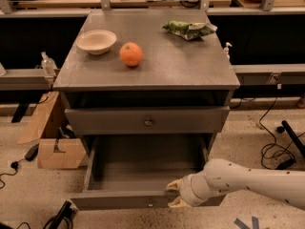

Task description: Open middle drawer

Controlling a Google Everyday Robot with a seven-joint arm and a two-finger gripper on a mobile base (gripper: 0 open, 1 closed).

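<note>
**— Where is the middle drawer?**

— The middle drawer (pixel 114 201) is pulled well out from under the top drawer (pixel 105 120), which is shut. Its bare floor shows from above, and its long low front stands far forward of the frame.

**— And your pincer?**

— My pincer (pixel 172 194) is at the right part of that front board, at its upper edge, with my arm coming in from the right. It is opening, not clamped on the board.

**— What's left, then?**

— Little, I judge. The opening looks done or nearly so, with letting go already under way and then backing off. Up on the table (pixel 181 66), the bowl (pixel 96 41), orange (pixel 131 54) and green bag (pixel 188 28) sit well clear of my work.
</note>
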